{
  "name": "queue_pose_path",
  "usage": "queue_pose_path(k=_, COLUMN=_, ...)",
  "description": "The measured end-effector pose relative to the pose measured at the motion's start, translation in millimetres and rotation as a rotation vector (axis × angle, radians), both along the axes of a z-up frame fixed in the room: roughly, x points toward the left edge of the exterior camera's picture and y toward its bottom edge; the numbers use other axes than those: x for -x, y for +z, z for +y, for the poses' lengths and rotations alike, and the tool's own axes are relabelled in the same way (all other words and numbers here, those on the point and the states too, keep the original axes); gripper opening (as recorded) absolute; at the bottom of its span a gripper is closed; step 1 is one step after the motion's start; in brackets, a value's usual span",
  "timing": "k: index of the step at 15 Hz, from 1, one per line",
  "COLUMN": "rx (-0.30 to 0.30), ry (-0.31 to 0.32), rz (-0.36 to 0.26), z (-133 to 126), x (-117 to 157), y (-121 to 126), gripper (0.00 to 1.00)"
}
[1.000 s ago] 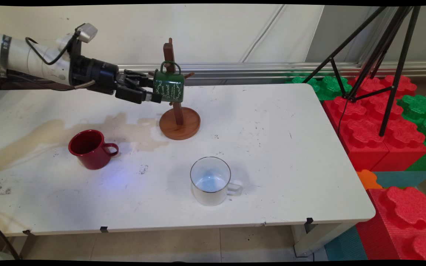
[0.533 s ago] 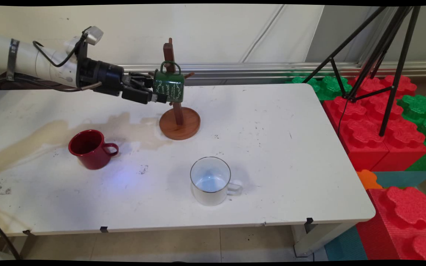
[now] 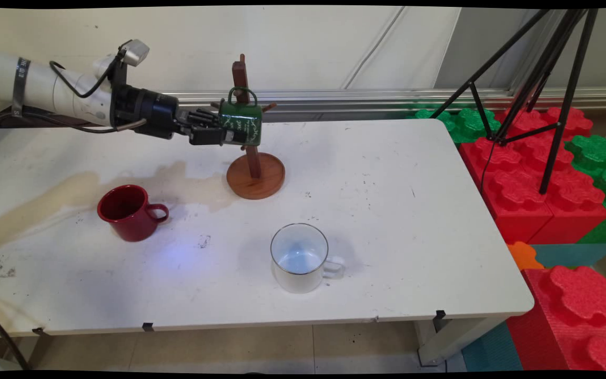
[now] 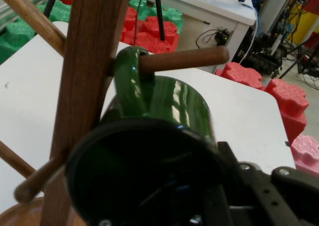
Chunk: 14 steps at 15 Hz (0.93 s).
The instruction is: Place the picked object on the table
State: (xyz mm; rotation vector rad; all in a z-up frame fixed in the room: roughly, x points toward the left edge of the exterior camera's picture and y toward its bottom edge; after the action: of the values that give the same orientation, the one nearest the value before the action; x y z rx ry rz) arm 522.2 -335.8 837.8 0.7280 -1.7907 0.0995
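Observation:
A dark green mug (image 3: pixel 240 126) hangs by its handle on a peg (image 4: pixel 184 59) of a wooden mug tree (image 3: pixel 254 176) at the back of the white table (image 3: pixel 387 210). My gripper (image 3: pixel 223 136) reaches in level from the left and is shut on the green mug's rim wall. In the hand view the mug's (image 4: pixel 179 101) dark opening faces the camera, with the tree's post (image 4: pixel 84 86) just left of it. One finger (image 4: pixel 230 162) lies against the outside of the mug's right wall; the other is lost in the dark inside. The gripper (image 4: pixel 209 186) sits at the rim.
A red mug (image 3: pixel 129 212) stands at the left, beside the arm's tan shadow. Nearer the front edge is a white mug (image 3: pixel 299 257) with its handle to the right. A black tripod (image 3: pixel 539 79) and red and green foam blocks (image 3: pixel 539 173) stand off the table's right side.
The gripper has moved right onto the green mug and its fingers have drawn together on the rim. The mug hangs on its peg as before.

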Motion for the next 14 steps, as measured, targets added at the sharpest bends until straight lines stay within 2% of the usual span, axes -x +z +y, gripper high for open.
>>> queue_pose_path(k=7, rx=0.004, ry=-0.046, rz=0.013, z=8, x=3, y=2, gripper=0.0)
queue_pose_path(k=14, rx=0.026, ry=-0.066, rz=0.029, z=9, x=5, y=10, gripper=0.0)
